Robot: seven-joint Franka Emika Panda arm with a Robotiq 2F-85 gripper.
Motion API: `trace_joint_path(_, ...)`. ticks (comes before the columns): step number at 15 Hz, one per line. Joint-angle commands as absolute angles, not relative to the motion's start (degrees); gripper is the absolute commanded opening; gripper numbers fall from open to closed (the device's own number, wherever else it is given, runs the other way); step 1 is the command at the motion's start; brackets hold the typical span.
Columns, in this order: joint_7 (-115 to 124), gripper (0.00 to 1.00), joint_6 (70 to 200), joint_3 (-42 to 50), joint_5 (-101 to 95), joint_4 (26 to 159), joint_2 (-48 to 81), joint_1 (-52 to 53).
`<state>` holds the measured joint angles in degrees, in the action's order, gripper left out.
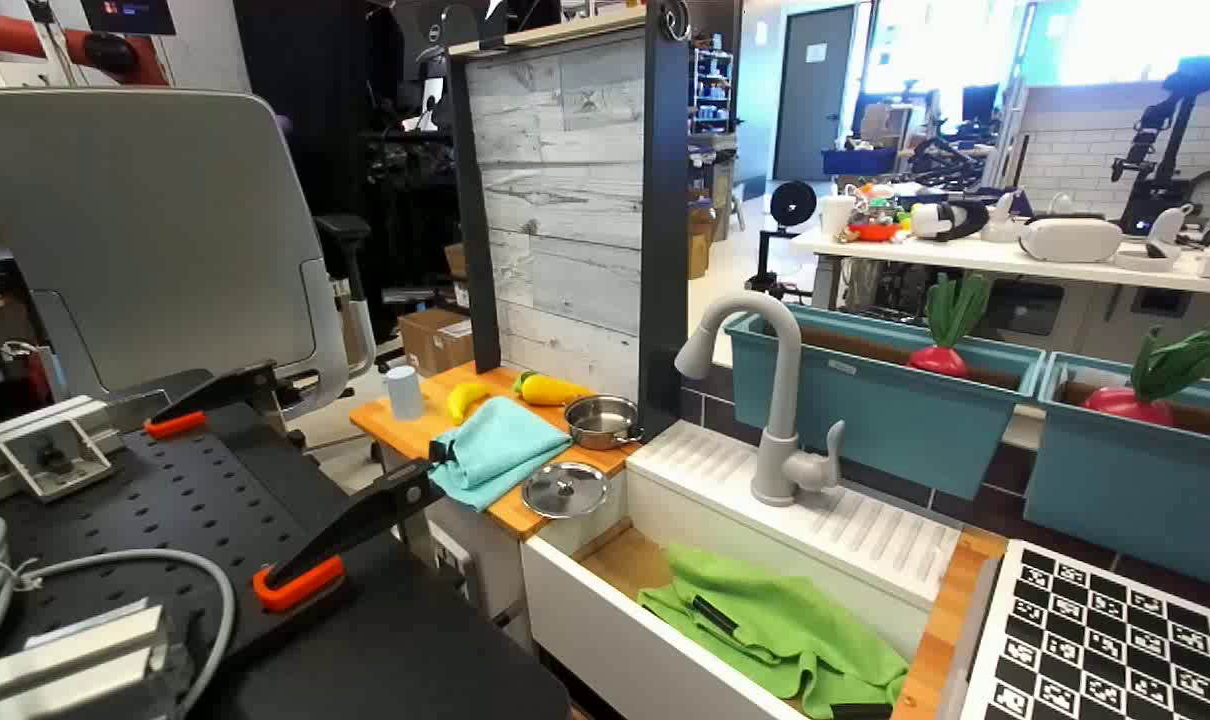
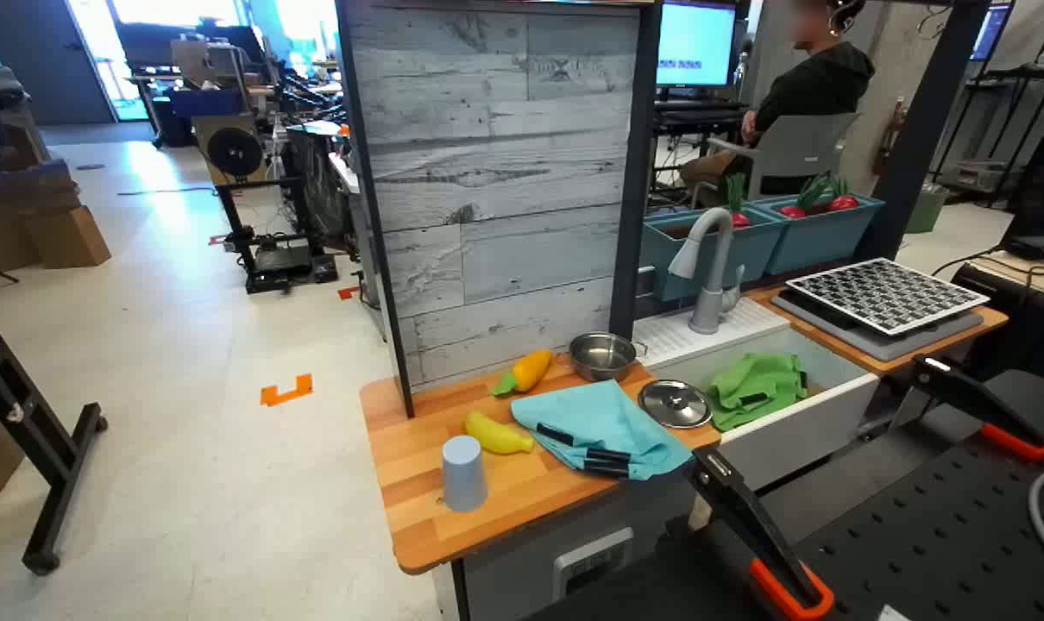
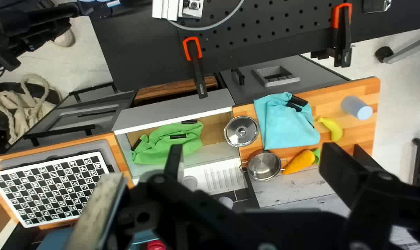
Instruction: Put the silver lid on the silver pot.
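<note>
The silver lid (image 1: pixel 565 490) is round and shiny with a small centre knob. It lies knob up at the wooden counter's sink-side edge and partly overhangs the sink; it also shows in an exterior view (image 2: pixel 675 404) and in the wrist view (image 3: pixel 241 131). The silver pot (image 1: pixel 602 424) stands upright, uncovered and with wire handles, near the back panel; it also shows in an exterior view (image 2: pixel 602 356) and in the wrist view (image 3: pixel 264 165). My gripper (image 3: pixel 255 156) is open and empty, high above the counter. It is not seen in either exterior view.
A teal cloth (image 2: pixel 600 427) lies beside the lid. A yellow-orange vegetable (image 2: pixel 526 373), a banana (image 2: pixel 498 434) and a blue cup (image 2: pixel 463 474) are on the counter. The sink holds a green cloth (image 1: pixel 775 620). A grey faucet (image 1: pixel 780 400) and upright panel (image 1: pixel 565 200) stand behind.
</note>
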<state>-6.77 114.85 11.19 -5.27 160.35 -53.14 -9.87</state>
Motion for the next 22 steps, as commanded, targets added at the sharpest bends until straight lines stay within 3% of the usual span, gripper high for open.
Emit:
trace_joint_path(1,-6.88,1.00,114.70,11.05,-5.13,160.23,-53.09,-10.02)
trace_joint_path(6,-6.88,1.00,114.69,11.05,-5.13,160.23,-53.07,-10.02)
trace_joint_path(10,-5.50,1.00,118.22,10.33,-2.52,157.63,-44.29,-7.09)
trace_joint_path(22,9.07,1.00,154.90,-0.48,4.90,153.92,-7.45,-0.29)
